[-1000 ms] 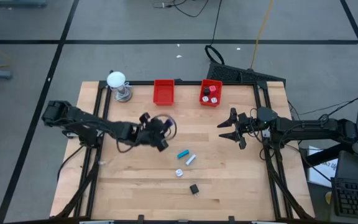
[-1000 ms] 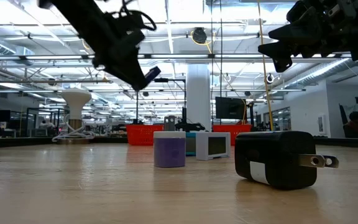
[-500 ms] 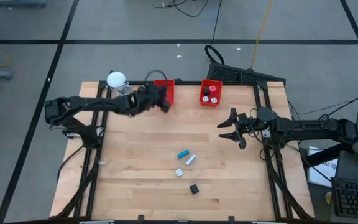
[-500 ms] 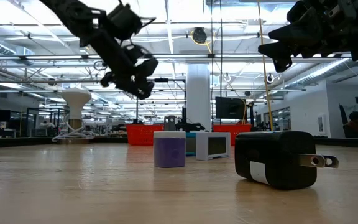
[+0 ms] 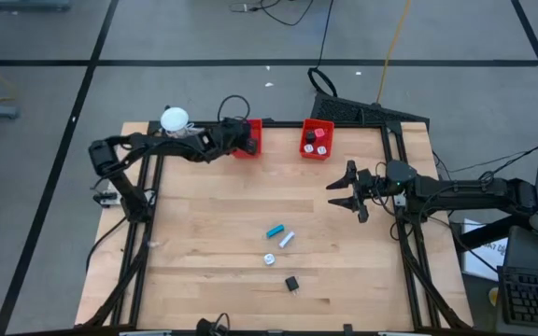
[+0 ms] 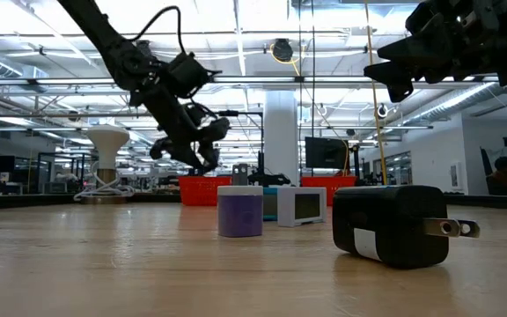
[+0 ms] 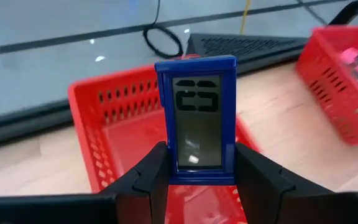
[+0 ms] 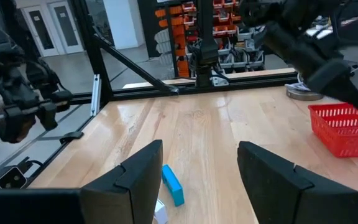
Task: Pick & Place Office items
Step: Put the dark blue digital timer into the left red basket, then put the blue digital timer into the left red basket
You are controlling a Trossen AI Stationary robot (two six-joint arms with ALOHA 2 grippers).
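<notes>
My left gripper is shut on a flat blue-framed piece with a grey screen and holds it over the left red bin. My right gripper is open and empty above the table's right part. On the table lie a cyan piece, a pale blue piece, a white round piece and a black cube. The right red bin holds pink, white and black pieces. My left gripper pinches the blue-framed piece by its two long side edges, near one end, between its two fingers. The piece sticks out past the fingertips, screen toward the wrist camera, lifted clear above the left red bin's floor.
A white ball on a metal stand stands at the far left corner, close to my left arm. A dark keyboard lies beyond the far edge. Bare wood lies between the bins and the loose pieces.
My left gripper has gone from the table's middle toward the far edge, carrying the blue-framed piece, and has come down over the left red bin. It has stayed shut on the piece.
</notes>
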